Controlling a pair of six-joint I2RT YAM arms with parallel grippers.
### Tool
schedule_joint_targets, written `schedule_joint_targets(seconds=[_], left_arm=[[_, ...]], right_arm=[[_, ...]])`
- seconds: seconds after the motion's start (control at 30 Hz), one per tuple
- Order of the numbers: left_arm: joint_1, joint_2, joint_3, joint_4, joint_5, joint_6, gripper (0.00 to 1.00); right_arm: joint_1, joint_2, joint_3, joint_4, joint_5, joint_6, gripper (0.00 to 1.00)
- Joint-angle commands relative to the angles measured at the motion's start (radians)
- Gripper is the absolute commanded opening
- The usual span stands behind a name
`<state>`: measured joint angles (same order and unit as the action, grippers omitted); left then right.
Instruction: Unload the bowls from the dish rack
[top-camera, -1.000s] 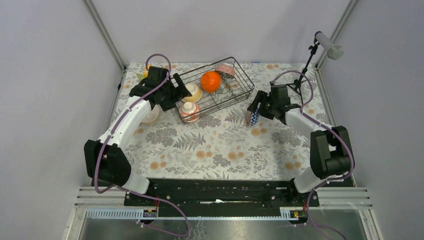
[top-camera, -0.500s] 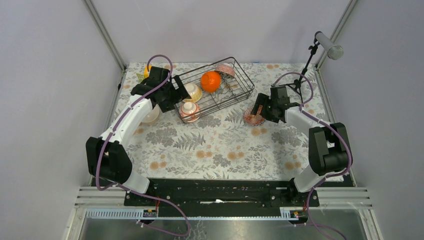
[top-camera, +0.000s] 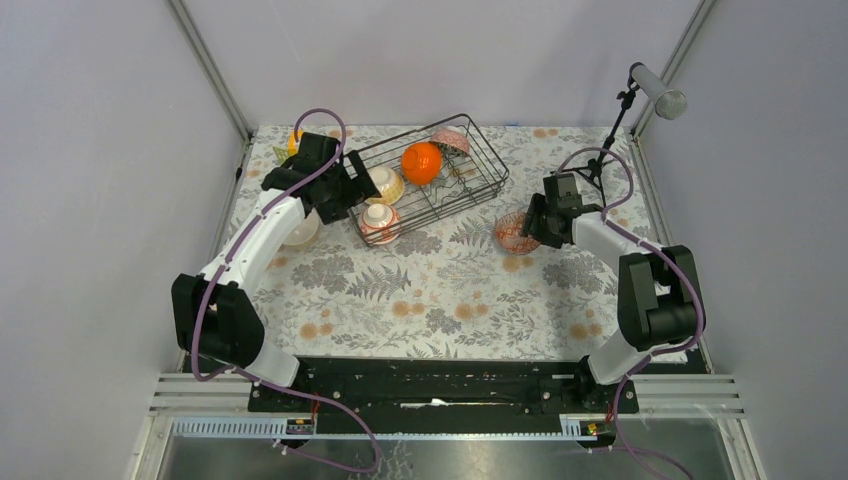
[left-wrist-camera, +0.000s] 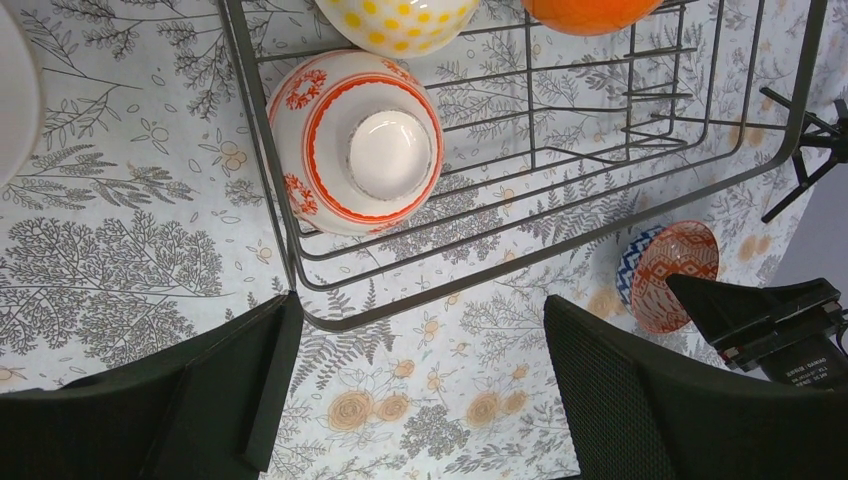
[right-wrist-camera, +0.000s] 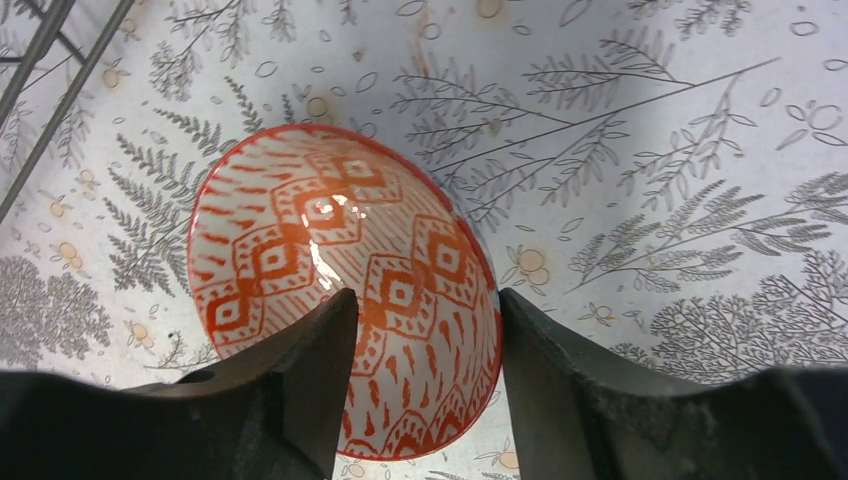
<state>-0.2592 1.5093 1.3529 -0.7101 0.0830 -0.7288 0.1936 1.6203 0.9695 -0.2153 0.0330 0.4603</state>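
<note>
The dark wire dish rack (top-camera: 478, 150) stands at the back centre. It holds an orange bowl (top-camera: 421, 162), a pinkish patterned bowl (top-camera: 450, 139), a cream yellow-dotted bowl (top-camera: 386, 184) and a white red-patterned bowl (top-camera: 380, 220), which lies upside down in the left wrist view (left-wrist-camera: 355, 140). A beige bowl (top-camera: 300, 230) sits on the table left of the rack. A bowl with a red-patterned inside and a blue outside (top-camera: 511, 232) (right-wrist-camera: 340, 280) rests on the table right of the rack. My right gripper (top-camera: 532, 222) (right-wrist-camera: 425, 340) is partly open, its fingers straddling that bowl's near rim. My left gripper (top-camera: 345, 192) (left-wrist-camera: 420, 400) is open and empty above the rack's near left corner.
A microphone (top-camera: 660, 92) on a small black tripod (top-camera: 598, 165) stands at the back right, just behind my right arm. A yellow block (top-camera: 293, 140) lies at the back left, behind my left wrist. Metal frame posts and grey walls close in the flowered table.
My right gripper lowered the red-and-blue bowl from a tilted hold onto the table, closed partway, and drew slightly right. My left arm barely moved.
</note>
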Motion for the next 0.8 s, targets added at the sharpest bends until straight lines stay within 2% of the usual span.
schedule_joint_targets(seconds=[0.0, 0.13, 0.23, 0.37, 0.53, 0.77], left_arm=[[0.000, -0.005, 0.052, 0.010, -0.028, 0.017, 0.95], [-0.001, -0.005, 0.051, 0.011, -0.028, 0.016, 0.95], [-0.001, -0.004, 0.050, 0.011, -0.029, 0.013, 0.95], [-0.002, -0.001, 0.050, 0.011, -0.032, 0.011, 0.95], [0.000, 0.000, 0.050, 0.011, -0.040, 0.009, 0.95], [0.001, -0.003, 0.048, 0.011, -0.042, 0.006, 0.95]], right_arm=[[-0.023, 0.010, 0.048, -0.029, 0.063, -0.004, 0.58], [-0.046, 0.013, 0.052, -0.041, 0.078, -0.007, 0.57], [-0.067, 0.018, 0.051, -0.041, 0.078, -0.008, 0.49], [-0.099, 0.032, 0.055, -0.041, 0.071, -0.008, 0.35], [-0.131, 0.064, 0.103, -0.055, 0.064, -0.010, 0.10], [-0.180, 0.132, 0.212, -0.079, 0.071, 0.019, 0.07]])
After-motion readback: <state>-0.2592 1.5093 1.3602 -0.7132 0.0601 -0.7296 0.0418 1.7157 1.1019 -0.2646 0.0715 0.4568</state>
